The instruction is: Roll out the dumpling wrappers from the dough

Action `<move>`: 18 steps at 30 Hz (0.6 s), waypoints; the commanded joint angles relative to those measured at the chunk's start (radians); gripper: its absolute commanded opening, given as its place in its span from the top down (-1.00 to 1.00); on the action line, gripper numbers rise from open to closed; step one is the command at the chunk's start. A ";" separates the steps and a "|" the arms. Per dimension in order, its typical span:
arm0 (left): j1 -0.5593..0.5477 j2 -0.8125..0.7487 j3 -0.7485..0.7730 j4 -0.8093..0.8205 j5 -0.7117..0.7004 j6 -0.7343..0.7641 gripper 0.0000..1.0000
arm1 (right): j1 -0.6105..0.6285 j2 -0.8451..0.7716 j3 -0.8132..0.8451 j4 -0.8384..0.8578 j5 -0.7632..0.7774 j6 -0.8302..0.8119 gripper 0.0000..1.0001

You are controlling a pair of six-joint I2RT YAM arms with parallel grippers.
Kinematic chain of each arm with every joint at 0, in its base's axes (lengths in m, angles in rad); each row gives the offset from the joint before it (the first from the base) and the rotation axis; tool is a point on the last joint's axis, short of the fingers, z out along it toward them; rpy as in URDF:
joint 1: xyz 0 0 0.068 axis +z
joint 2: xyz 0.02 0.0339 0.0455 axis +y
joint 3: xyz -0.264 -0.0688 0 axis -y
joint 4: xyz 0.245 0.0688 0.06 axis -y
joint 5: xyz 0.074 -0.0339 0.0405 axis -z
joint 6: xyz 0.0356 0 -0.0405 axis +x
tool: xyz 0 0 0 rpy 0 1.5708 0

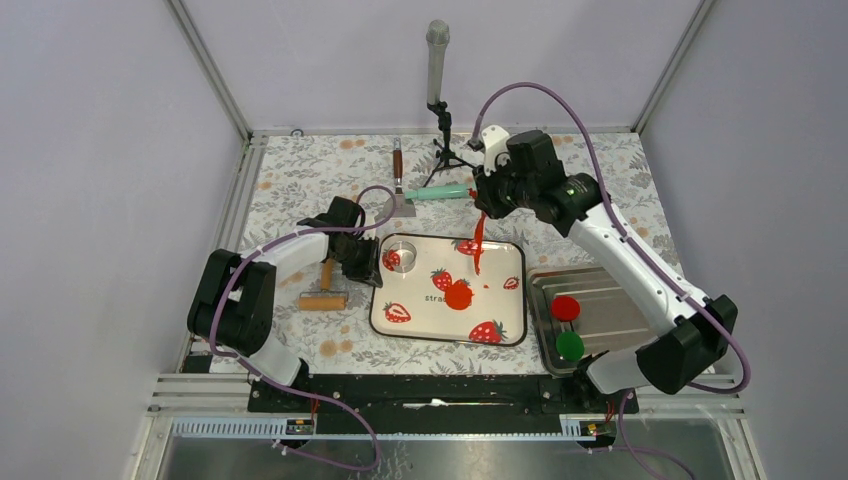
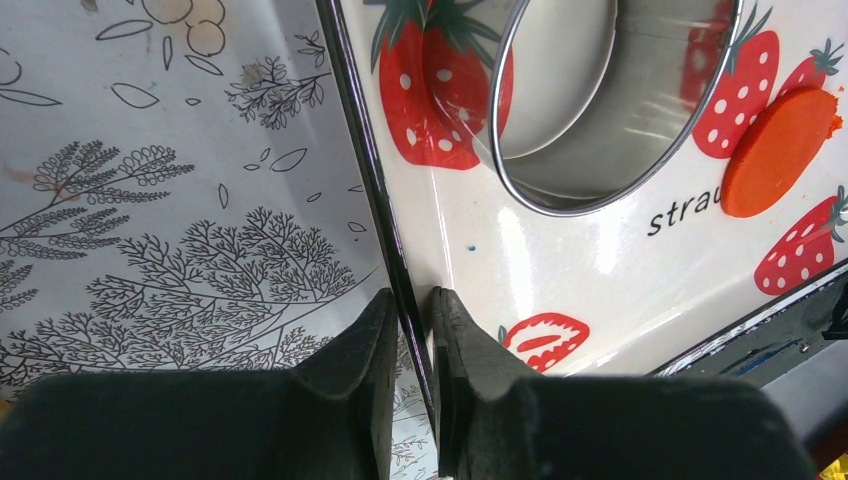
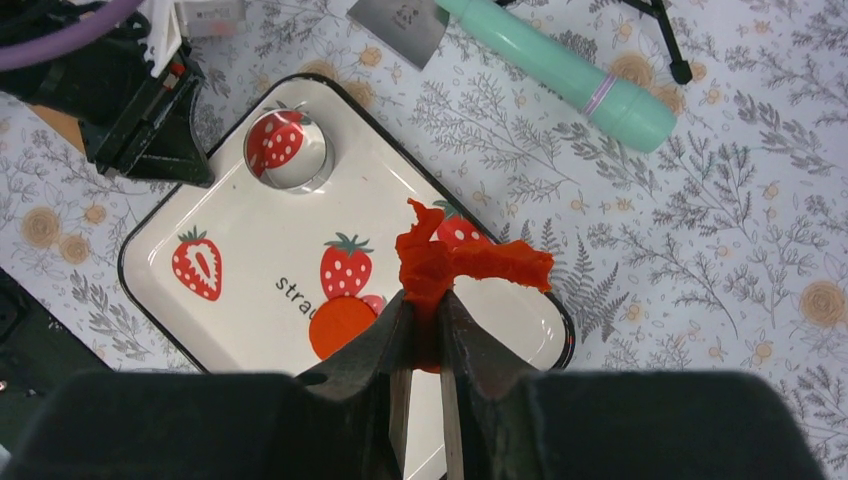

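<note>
Right gripper (image 3: 422,310) pinches a ragged scrap of dough (image 3: 470,262), held up over the far edge of the tray (image 1: 440,325) and hanging free. Left gripper (image 2: 410,300) clamps the left rim. One round wrapper (image 1: 459,294) lies flat mid-tray, well apart from the ring cutter (image 1: 401,254) in the far-left corner.
</note>
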 commanded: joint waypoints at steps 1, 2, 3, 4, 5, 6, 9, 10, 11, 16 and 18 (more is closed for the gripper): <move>0.000 -0.049 0.014 0.024 0.018 0.026 0.85 | -0.005 -0.058 -0.058 -0.014 0.002 -0.002 0.58; 0.000 -0.050 0.014 0.022 0.018 0.026 0.85 | -0.006 -0.057 -0.077 -0.010 0.014 -0.006 0.58; 0.000 -0.052 0.014 0.020 0.018 0.026 0.85 | -0.007 -0.053 -0.092 -0.006 0.023 -0.006 0.59; 0.001 -0.054 0.014 0.018 0.017 0.027 0.85 | -0.009 -0.046 -0.104 -0.002 0.024 -0.006 0.59; 0.000 -0.057 0.013 0.017 0.017 0.028 0.85 | -0.011 -0.040 -0.108 0.004 0.024 -0.005 0.60; 0.000 -0.061 0.011 0.016 0.017 0.030 0.84 | -0.012 -0.036 -0.115 0.012 0.024 -0.008 0.60; 0.000 -0.067 0.003 0.016 0.015 0.031 0.83 | -0.012 -0.020 -0.149 0.048 0.029 -0.024 0.60; 0.000 -0.069 0.002 0.017 0.017 0.031 0.81 | -0.014 -0.009 -0.159 0.055 0.031 -0.033 0.60; 0.000 -0.071 0.000 0.017 0.017 0.032 0.79 | -0.015 0.001 -0.173 0.063 0.033 -0.043 0.60; 0.001 -0.081 0.007 0.011 0.014 0.036 0.66 | -0.023 0.081 -0.268 0.113 0.051 -0.085 0.61; 0.000 -0.088 0.011 0.005 0.013 0.041 0.64 | -0.025 0.132 -0.270 0.107 0.045 -0.099 0.59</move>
